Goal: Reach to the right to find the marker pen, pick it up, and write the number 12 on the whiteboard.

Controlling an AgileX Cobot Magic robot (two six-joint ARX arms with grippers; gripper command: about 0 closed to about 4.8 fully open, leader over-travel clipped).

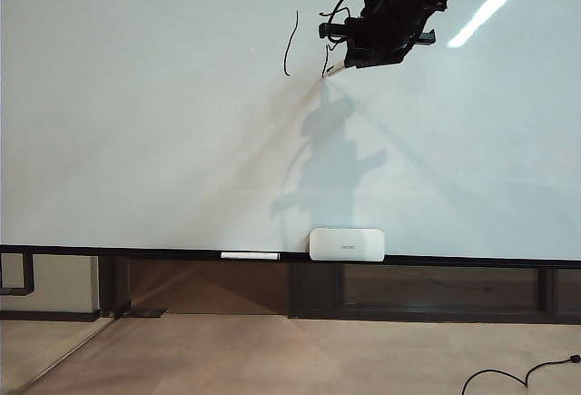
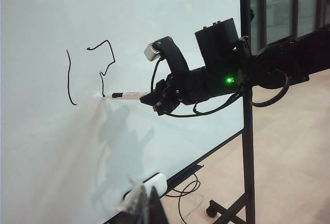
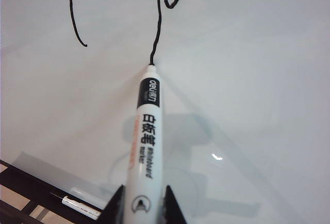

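On glossy whiteboard — R gripper's marker pen

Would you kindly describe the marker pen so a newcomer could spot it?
On the whiteboard, find the right gripper near the top. The marker pen juts from it, tip on the unfinished 2; the other white stick lies on the ledge.

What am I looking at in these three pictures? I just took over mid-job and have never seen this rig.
It is a two-armed robot writing on a whiteboard. One camera looks straight at the board; the other two sit on the wrists. The right gripper is shut on the marker pen, tip against the board, partway through the "2"; the "1" is drawn. The left wrist camera watches this from the side; the left gripper itself is not in view. On the ledge lie a white rounded box and a slim white stick.
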